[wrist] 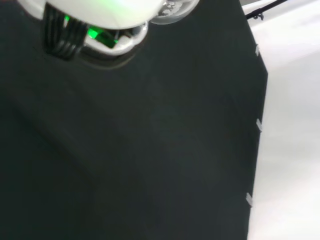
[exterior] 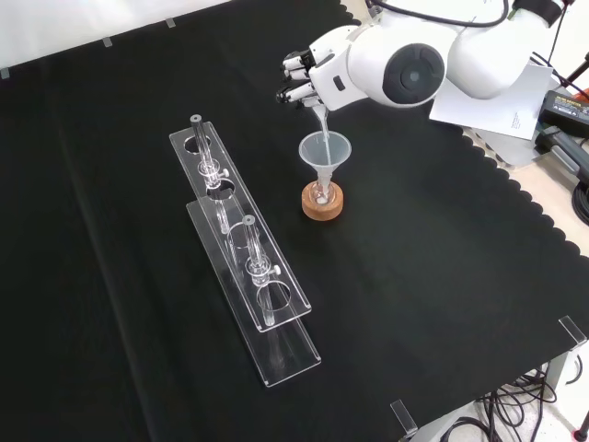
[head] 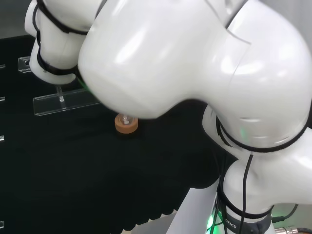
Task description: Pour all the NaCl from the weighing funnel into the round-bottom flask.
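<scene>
Cork stand (exterior: 322,203) sits near the middle of the bench, toward its far edge in the front view, and carries the round-bottom flask (exterior: 320,191) — clear glass, hard to make out, its body nested in the ring. A clear funnel (exterior: 325,150) is seated in the flask's neck. The hand (exterior: 299,81) is just beyond and above it, fingers curled around a slender clear piece, taken to be the weighing funnel (exterior: 318,115), which slants down with its tip at the funnel's mouth. Judged stage: pouring. Whether salt is running cannot be confirmed.

Risks:
- Tip drifting off the funnel's rim would scatter salt on the cloth.
- Contact with the funnel could tip it or unseat the flask from the ring.
- Too shallow a tilt would leave residue behind.

Surface: black cloth (exterior: 442,304) with a scalloped hem at the right edge in the front view, clean where visible. One clear two-tier rack stands toward the bench's left — well apart from the flask. Papers (exterior: 479,109) and cables lie off the bench's far right corner.
</scene>
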`<state>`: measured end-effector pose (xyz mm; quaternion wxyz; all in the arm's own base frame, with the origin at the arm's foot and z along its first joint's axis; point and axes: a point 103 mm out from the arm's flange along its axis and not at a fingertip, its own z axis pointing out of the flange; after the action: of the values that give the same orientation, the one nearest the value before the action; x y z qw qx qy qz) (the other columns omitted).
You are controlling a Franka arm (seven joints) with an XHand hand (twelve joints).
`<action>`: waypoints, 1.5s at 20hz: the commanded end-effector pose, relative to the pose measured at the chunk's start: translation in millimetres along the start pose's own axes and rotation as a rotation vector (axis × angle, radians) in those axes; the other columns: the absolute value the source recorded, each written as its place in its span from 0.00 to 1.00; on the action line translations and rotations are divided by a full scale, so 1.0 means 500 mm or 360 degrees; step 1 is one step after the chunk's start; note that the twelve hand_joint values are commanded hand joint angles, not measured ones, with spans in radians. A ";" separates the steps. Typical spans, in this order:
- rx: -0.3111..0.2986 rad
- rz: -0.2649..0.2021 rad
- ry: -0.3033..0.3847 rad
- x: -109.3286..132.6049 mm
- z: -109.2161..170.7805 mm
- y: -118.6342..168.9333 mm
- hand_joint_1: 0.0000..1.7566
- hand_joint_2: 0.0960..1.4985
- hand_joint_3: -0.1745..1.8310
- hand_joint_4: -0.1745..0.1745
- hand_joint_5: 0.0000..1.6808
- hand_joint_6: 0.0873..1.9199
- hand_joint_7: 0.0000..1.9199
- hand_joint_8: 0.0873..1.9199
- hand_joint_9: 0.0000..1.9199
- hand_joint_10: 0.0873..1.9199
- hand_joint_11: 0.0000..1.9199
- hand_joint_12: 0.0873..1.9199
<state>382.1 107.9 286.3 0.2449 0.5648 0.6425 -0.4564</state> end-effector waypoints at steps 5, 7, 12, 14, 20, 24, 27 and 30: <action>0.0007 0.0006 -0.0155 0.003 -0.009 0.000 0.65 0.42 0.34 1.00 0.85 0.12 0.31 0.32 0.61 0.03 0.56 0.42; 0.0010 0.0011 -0.0190 0.004 -0.014 0.000 0.65 0.42 0.34 1.00 0.85 0.12 0.31 0.32 0.61 0.03 0.56 0.42; 0.0005 0.0022 -0.0263 0.007 -0.028 0.000 0.65 0.42 0.34 1.00 0.85 0.12 0.31 0.32 0.61 0.03 0.56 0.42; 0.0019 0.0021 -0.0282 0.006 -0.031 0.000 0.65 0.42 0.34 1.00 0.85 0.12 0.31 0.32 0.61 0.03 0.56 0.42; 0.0050 0.0028 -0.0357 0.012 -0.039 0.004 0.65 0.42 0.34 1.00 0.85 0.12 0.31 0.32 0.61 0.02 0.56 0.42; 0.0073 0.0033 -0.0424 0.016 -0.045 0.005 0.65 0.42 0.34 1.00 0.85 0.12 0.31 0.32 0.60 0.02 0.56 0.42; 0.0077 0.0037 -0.0451 0.018 -0.047 0.005 0.65 0.42 0.34 1.00 0.85 0.12 0.31 0.32 0.60 0.02 0.56 0.42; 0.0086 0.0037 -0.0464 0.020 -0.048 0.005 0.65 0.42 0.34 1.00 0.85 0.13 0.30 0.32 0.60 0.02 0.56 0.42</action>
<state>387.5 132.1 289.2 0.3257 0.5096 0.5844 -0.5410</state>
